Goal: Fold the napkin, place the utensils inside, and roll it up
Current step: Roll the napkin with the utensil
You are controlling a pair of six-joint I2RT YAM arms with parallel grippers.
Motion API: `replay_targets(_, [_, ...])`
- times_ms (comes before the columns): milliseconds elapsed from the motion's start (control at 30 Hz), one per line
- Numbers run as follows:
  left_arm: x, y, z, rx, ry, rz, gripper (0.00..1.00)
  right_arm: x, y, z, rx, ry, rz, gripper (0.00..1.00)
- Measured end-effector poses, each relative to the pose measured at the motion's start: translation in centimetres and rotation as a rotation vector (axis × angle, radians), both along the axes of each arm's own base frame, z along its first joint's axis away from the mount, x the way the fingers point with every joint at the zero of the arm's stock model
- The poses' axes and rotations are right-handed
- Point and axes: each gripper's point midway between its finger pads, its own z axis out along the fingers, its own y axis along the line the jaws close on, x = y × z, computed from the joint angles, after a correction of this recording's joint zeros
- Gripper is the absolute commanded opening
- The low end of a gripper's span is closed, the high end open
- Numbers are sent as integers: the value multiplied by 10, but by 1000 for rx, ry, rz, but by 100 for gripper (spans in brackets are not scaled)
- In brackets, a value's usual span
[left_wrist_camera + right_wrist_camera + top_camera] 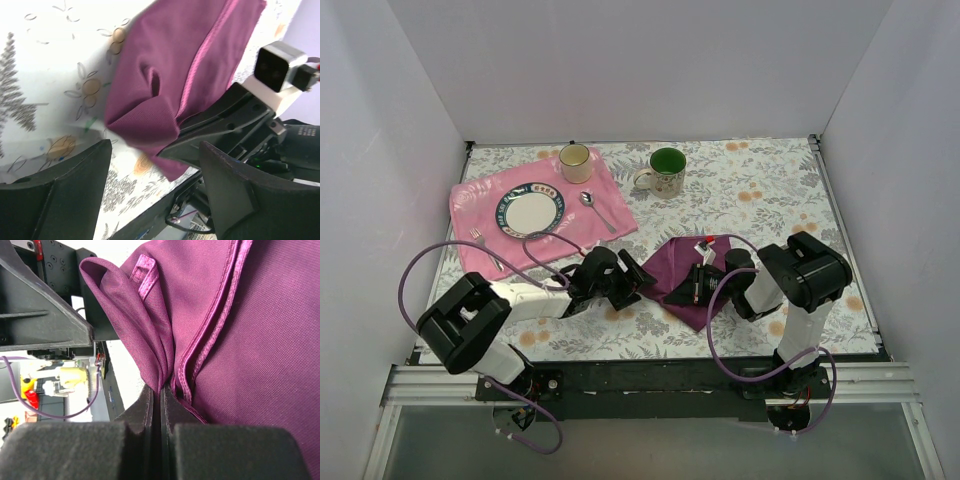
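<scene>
Top external view only, left to right: slim silver metal fork [485, 247] near the left near corner of the large light pink cloth mat [475, 205]; round white plate with a dark patterned rim [530, 210] at mat centre; cream ceramic mug [575, 161] at the mat's far edge; slim silver metal spoon [597, 210] on the mat, right of the plate; white floral mug with a green interior [665, 170] off the mat, on the leaf-printed tablecloth [770, 200]. Seen in neither wrist view.

Dark purple-magenta square napkin of soft cloth [675, 262]: lies on the tablecloth right of the mat, between the two grippers, partly folded.

Left wrist view only: napkin's near corner doubled over, with a small pucker in the top layer.

Left gripper [155, 195]: fingers spread wide, gripping nothing; napkin corner between them, clear of both.

Right wrist view only: stitched hems in stacked layers, plus a small sewn tab near the upper fold.

Right gripper [161, 405]: fingers pressed together, clamped on a pinched fold at the napkin's edge, pleats of cloth fanning out from the pinch. Also visible in the left wrist view as black fingers meeting the napkin's near edge.
</scene>
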Motion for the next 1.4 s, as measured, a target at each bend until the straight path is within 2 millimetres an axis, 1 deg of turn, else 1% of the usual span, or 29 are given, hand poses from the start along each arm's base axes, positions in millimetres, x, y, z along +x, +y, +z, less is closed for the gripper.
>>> replay_targets(133, [8,-5,0,-34,-58,16,68,-2,1,1,10,24,4,1])
replay_targets(200, [9,-5,-4,-40,-68,23,68,-2,1,1,13,30,4,1])
replay_targets(333, [11,-7,-4,-83,-105,33,65,-3,2,1,21,45,5,1])
replay_targets(433, [17,-13,-4,-108,-134,39,59,-4,2,2,26,55,10,1])
replay_targets(533, [19,-16,-7,-112,-149,45,48,-3,2,2,29,63,6,1])
replay_targets(567, [20,-16,-8,-109,-150,48,45,-3,2,2,29,64,6,1])
replay_targets(600, [20,-15,-10,-106,-151,52,40,-3,2,2,30,66,4,1])
replay_targets(700, [19,-12,-15,-93,-148,60,33,-3,2,2,29,67,3,1])
replay_targets(733, [19,-12,-16,-88,-148,62,28,-3,2,2,28,66,4,1])
replay_targets(867, [18,-9,-22,-58,-132,70,19,-3,1,0,10,62,12,1])
replay_targets(967, [22,-12,-23,-17,-107,66,14,0,0,-1,-23,36,25,2])
replay_targets(1067, [25,-14,-24,38,-75,58,6,10,-1,1,-86,-14,38,15])
replay_targets(1100, [26,-15,-24,54,-62,60,6,14,-1,2,-113,-40,39,23])
replay_targets(1167, [30,-17,-24,81,-39,59,4,21,-4,3,-184,-75,46,31])
replay_targets(1200, [31,-18,-24,93,-29,59,4,25,-6,3,-226,-100,48,39])
replay_targets(1233, [32,-19,-24,104,-17,58,4,29,-8,4,-280,-128,52,42])
replay_targets(1267, [32,-21,-24,116,-3,52,3,32,-9,5,-322,-154,59,48])
replay_targets(1333, [31,-23,-25,135,25,40,3,37,-13,9,-417,-212,67,52])
replay_targets(1367, [30,-24,-24,141,33,33,3,39,-15,12,-466,-244,72,56])
replay_targets(1400, [30,-26,-23,148,45,25,3,39,-16,15,-507,-272,77,58])
